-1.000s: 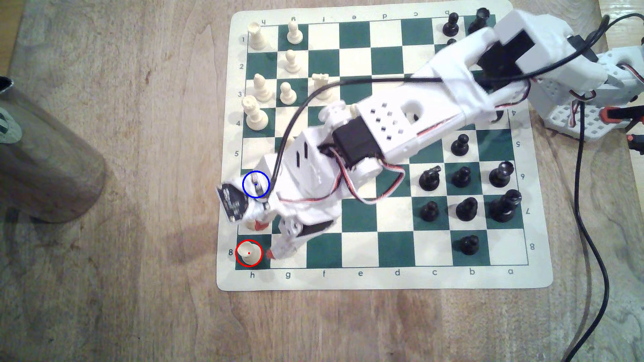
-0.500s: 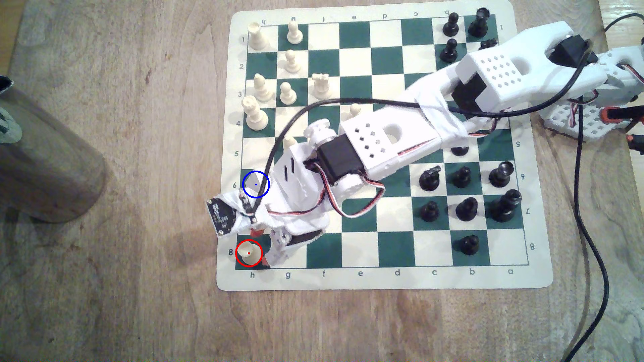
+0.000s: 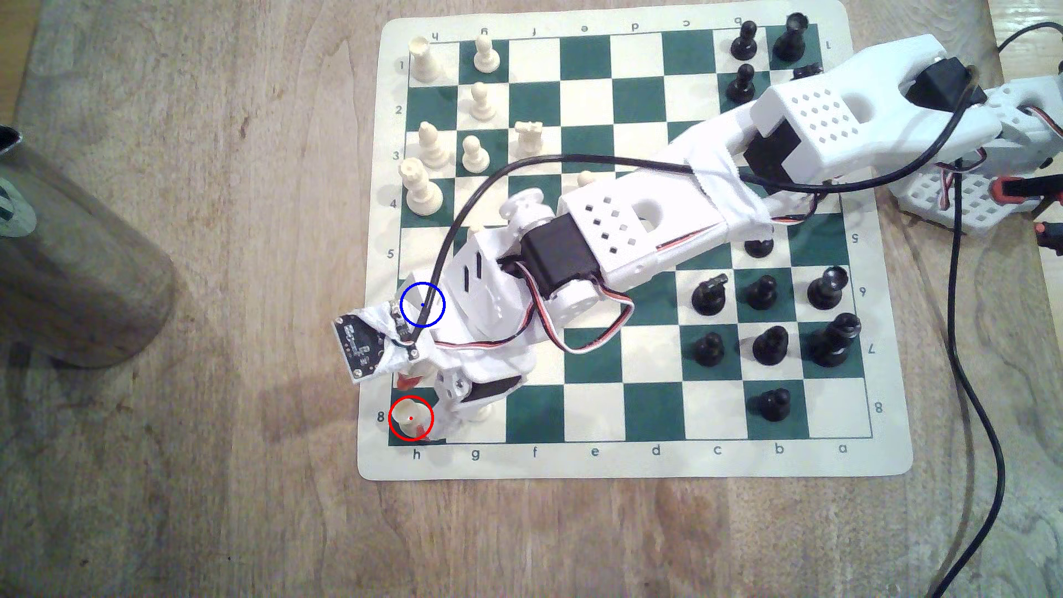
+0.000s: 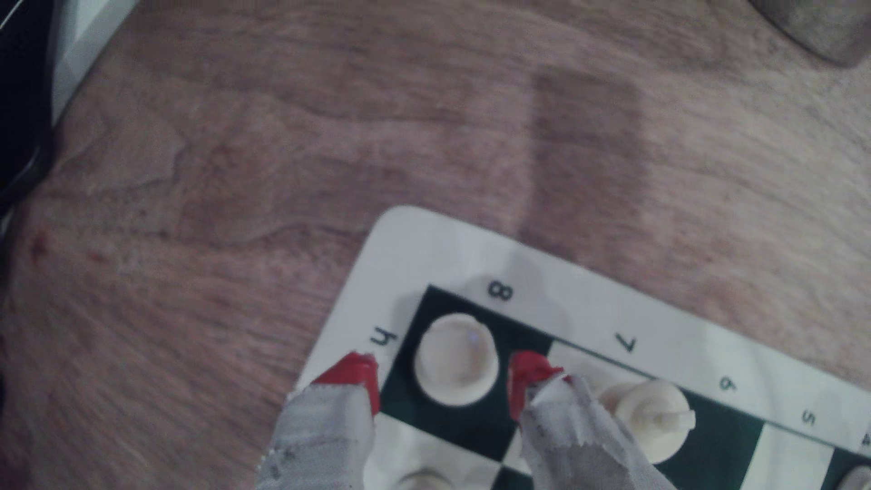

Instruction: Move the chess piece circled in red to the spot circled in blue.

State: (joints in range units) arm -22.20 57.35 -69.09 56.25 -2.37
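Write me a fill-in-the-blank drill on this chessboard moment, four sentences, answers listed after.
1. The rook stands on the square of file h and rank ____.
2. The gripper has its jaws ____, one red tip on each side of the rook.
3. The rook's square is coloured dark ____.
4. The blue ring marks a square on rank ____.

Answers: 8; open; green; 6
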